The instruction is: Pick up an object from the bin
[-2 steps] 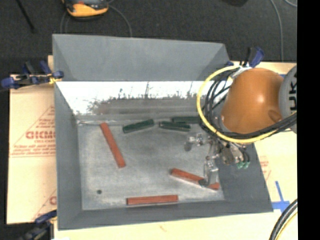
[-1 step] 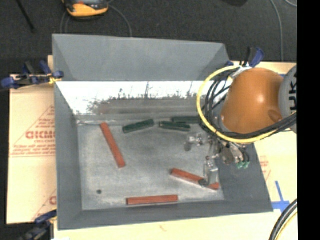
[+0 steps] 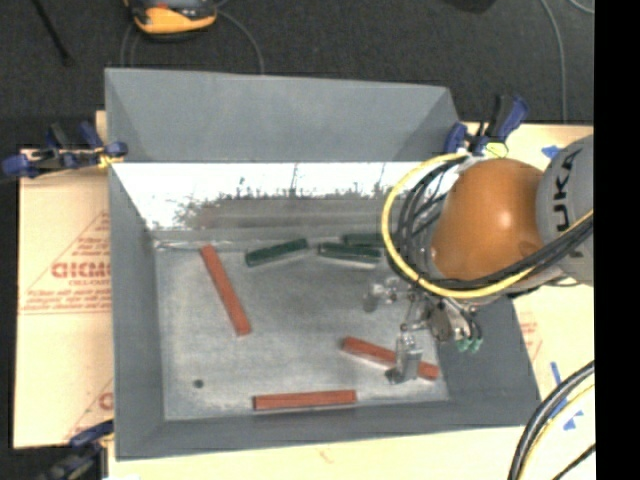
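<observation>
- Fingers (image 3: pixel 404 352): pointing down at the right part of a short red-brown stick; whether they are spread or closed cannot be told, nor whether they touch it.
- Gripper (image 3: pixel 400 368): low over the bin floor, in the front right quarter.
- Short red-brown stick (image 3: pixel 365 349): flat on the floor and slanted. Its longer part runs out to the left of the fingers, and its other end shows just to their right.
- Long red-brown stick (image 3: pixel 304 400): flat along the foot of the front wall, left of the fingers and nearer the front, apart from the short stick.
- Third red-brown stick (image 3: pixel 224 289): lying diagonally, well to the left of the fingers.
- Dark green stick (image 3: pixel 277 253): near the back wall, behind the fingers and to their left.
- Second dark green piece (image 3: pixel 350 252): just right of the first, its right end hidden by the cables.
- Bin (image 3: pixel 140 298): grey metal with sloping walls, holding six pieces, three of them dark green.
- Orange cover (image 3: pixel 490 218): on the wrist, above and right of the fingers.
- Cables (image 3: pixel 392 230): yellow and black loops round the cover.
- Writing: black letters on the pale arm casing (image 3: pixel 572 183), cut off; "UK" can be read.
- Room: the floor left of the fingers, between the sticks, lies bare; the right wall and front wall are near the fingers.
</observation>
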